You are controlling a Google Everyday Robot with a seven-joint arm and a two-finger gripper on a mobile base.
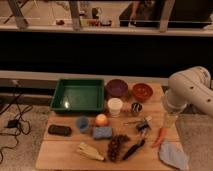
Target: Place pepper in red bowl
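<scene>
The wooden table is carrying a green tray, a purple bowl and the red bowl along its far side, with a white cup and a metal cup just in front. A black block, a blue cup, an orange ball and a blue sponge are lying in the middle. A yellow item, a dark cluster, a black-handled tool, the pepper and a grey cloth are lying nearer, with the gripper hanging high above the table behind the pepper.
</scene>
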